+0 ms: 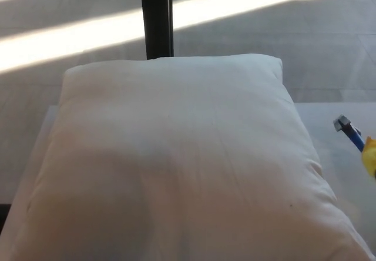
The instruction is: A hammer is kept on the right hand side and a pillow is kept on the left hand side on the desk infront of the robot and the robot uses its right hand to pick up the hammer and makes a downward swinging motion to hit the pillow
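Head view: hammer at the right edge, no hand showing

Head view is mostly filled by the white pillow [176,161] lying flat on the pale surface [335,111]. Neither robot hand shows — whether one grasps anything cannot be told. Right of the pillow, at the picture's edge, the hammer [354,140] is partly cut off: metal head toward the pillow's far end, blue neck, yellow grip. Beyond the pillow stands a dark post [156,17] on a sun-striped floor [264,32].
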{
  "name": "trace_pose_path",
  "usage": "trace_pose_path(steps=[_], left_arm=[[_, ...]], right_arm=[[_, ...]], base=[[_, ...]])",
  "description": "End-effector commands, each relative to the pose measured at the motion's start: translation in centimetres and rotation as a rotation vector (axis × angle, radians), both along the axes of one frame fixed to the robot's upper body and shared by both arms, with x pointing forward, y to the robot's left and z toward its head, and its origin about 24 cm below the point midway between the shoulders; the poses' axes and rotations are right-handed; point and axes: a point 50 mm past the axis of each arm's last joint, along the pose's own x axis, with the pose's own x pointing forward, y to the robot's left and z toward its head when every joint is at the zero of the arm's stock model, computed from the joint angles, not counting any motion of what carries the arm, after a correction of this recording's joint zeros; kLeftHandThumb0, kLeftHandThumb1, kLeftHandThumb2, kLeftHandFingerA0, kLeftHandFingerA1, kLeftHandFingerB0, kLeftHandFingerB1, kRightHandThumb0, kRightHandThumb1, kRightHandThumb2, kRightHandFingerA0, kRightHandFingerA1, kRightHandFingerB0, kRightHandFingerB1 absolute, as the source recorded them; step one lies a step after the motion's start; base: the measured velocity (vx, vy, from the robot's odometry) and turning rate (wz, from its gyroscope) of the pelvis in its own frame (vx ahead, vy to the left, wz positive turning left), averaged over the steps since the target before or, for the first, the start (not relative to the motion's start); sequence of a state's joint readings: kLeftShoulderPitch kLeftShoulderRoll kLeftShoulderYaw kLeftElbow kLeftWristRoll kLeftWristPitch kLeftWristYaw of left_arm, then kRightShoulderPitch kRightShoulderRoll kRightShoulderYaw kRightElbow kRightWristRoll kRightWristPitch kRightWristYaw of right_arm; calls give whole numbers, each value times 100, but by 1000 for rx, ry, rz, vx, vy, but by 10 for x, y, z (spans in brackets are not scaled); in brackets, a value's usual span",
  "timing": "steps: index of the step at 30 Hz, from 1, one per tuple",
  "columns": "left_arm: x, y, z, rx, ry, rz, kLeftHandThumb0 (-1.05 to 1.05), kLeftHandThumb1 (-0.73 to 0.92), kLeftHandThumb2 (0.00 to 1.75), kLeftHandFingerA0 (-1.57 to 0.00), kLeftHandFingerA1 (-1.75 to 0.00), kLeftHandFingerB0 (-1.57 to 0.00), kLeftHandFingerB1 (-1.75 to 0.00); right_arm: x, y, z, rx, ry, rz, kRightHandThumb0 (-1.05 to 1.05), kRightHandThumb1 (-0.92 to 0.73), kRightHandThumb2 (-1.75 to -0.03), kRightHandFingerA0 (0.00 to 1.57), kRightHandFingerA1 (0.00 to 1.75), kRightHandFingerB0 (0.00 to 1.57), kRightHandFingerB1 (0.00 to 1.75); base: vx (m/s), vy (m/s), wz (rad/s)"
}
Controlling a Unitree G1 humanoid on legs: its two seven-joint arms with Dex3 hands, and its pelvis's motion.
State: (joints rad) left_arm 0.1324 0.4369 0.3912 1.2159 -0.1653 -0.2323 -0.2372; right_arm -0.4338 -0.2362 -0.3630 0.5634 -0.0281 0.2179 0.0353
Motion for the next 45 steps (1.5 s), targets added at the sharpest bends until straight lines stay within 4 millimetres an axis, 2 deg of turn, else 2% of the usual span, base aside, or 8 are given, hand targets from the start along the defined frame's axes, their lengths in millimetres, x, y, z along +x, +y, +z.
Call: trace_pose_path(steps=[1, 15, 25, 29, 31, 34, 38, 45], left_arm=[[-2, 8, 8, 26, -23, -17, -51, 73, 62, -70, -60, -61, -52], [0, 7, 7, 16, -39, 0, -52, 71, 62, -70, -61, -61, -53], [-5, 7, 5, -19, -41, 35, -48, 73, 62, -67, -59, -59, -51], [-5, 7, 5, -17, -42, 55, -48, 72, 62, -70, -61, -62, -53], [-5, 6, 5, 10, -20, -1, -49, 75, 63, -68, -60, -58, -52], [-6, 5, 3, -4, -29, 47, -50, 71, 61, -73, -60, -62, -51], [-6, 5, 3, -5, -21, 32, -51, 72, 62, -71, -59, -62, -52], [-7, 4, 3, -9, -25, 25, -50, 71, 61, -69, -59, -61, -51]], right_arm=[[31, 53, 41, 315, -118, 145, -22, -72, -102, 97, 175, 59, 175], [69, 114, 100, 452, -262, 254, -26, -70, -97, 105, 175, 67, 173], [89, 123, 192, 422, -446, 327, -31, -55, -123, 104, 175, 70, 173], [91, 132, 222, 413, -478, 372, -32, -69, -94, 104, 175, 64, 175], [91, 142, 232, 416, -501, 407, -29, -60, -109, 102, 175, 65, 175], [91, 151, 238, 469, -514, 465, -32, -66, -100, 103, 175, 65, 173], [89, 162, 241, 532, -530, 520, -28, -45, -138, 102, 175, 72, 173], [82, 173, 219, 757, -501, 573, -34, -60, -113, 101, 175, 69, 165]], base=[[0, 0, 0], [0, 0, 0], [0, 0, 0], [0, 0, 0], [0, 0, 0], [0, 0, 0], [0, 0, 0], [0, 0, 0]])
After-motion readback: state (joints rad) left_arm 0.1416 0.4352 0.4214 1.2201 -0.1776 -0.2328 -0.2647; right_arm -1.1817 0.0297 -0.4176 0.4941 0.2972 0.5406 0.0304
